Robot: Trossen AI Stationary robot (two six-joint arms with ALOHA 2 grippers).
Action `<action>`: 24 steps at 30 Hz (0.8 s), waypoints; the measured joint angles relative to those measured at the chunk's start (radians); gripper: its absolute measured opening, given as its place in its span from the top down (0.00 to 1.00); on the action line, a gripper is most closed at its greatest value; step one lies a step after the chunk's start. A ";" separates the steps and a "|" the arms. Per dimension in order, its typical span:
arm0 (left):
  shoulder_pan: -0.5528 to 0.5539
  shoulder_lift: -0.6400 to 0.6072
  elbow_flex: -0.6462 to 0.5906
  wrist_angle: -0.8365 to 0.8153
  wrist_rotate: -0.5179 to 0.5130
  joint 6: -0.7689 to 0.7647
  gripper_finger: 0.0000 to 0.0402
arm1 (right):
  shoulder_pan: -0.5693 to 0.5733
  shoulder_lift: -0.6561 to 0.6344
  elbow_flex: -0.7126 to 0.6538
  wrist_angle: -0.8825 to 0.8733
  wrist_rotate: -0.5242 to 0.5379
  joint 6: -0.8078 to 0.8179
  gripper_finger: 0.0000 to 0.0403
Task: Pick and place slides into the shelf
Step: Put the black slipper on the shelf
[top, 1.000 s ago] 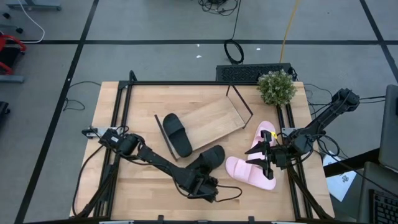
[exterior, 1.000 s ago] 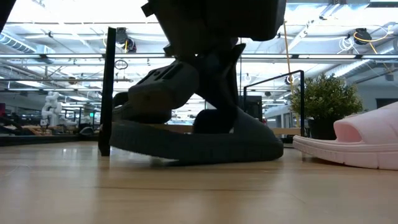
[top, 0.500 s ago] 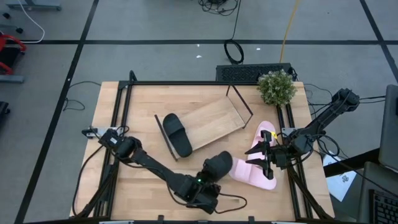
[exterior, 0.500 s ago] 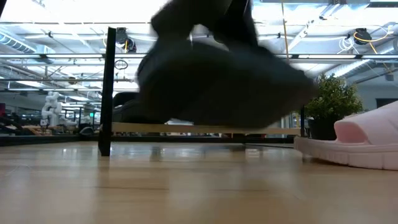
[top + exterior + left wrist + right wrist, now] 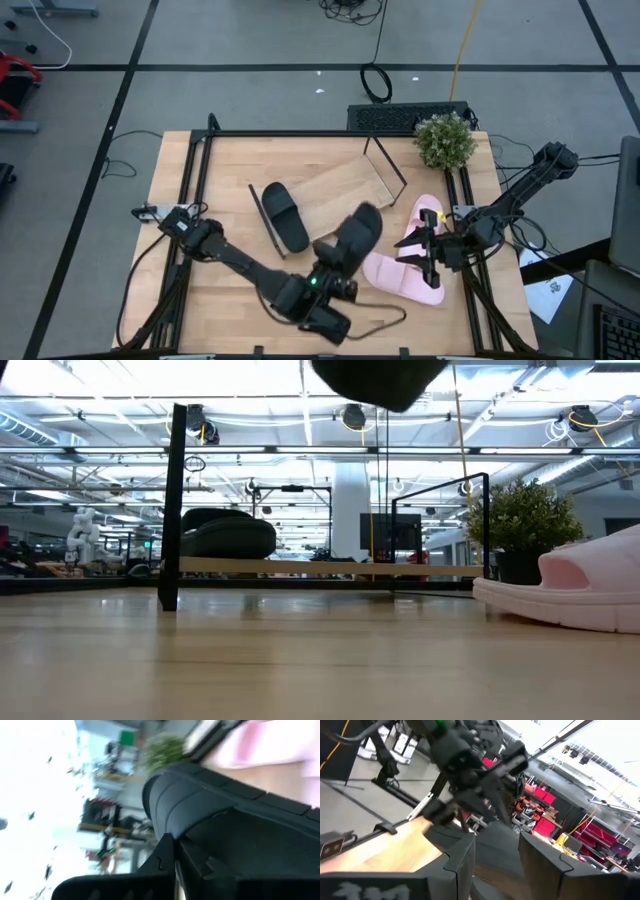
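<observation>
My left gripper is shut on a black slide and holds it in the air near the table's middle; in the low view only the slide's underside shows, at the top edge. A second black slide lies sole-down on the left end of the shelf, a light board in a thin black frame. Two pink slides rest on the table at the right. My right gripper waits open well above them, holding nothing. My left gripper holds the black slide by its near end, coming from the table's near-left side. In the wrist view one finger lies against the slide's ribbed black surface; the other finger is hidden. The slide is lifted clear, slanting toward the shelf.
A potted plant stands at the table's far right corner. Black frame rails run along the table's left and right sides. A dark flat box sits beyond the far edge. Bare tabletop lies at the near left.
My left gripper has risen and rolled with the black slide. The slide, which lay on the table a second ago, is now lifted clear and has swung toward the shelf; in the low view it has gone up almost out of the picture.
</observation>
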 joint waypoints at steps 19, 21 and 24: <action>0.324 -0.010 -0.001 -0.428 0.176 -0.542 1.00 | 0.032 -0.022 0.000 0.291 0.610 -0.336 0.64; 0.359 -0.010 -0.004 -0.419 0.266 -0.590 1.00 | 0.032 -0.022 0.000 0.312 0.656 -0.355 0.64; 0.396 -0.010 -0.004 -0.422 0.325 -0.617 1.00 | 0.029 -0.022 0.000 0.321 0.689 -0.367 0.64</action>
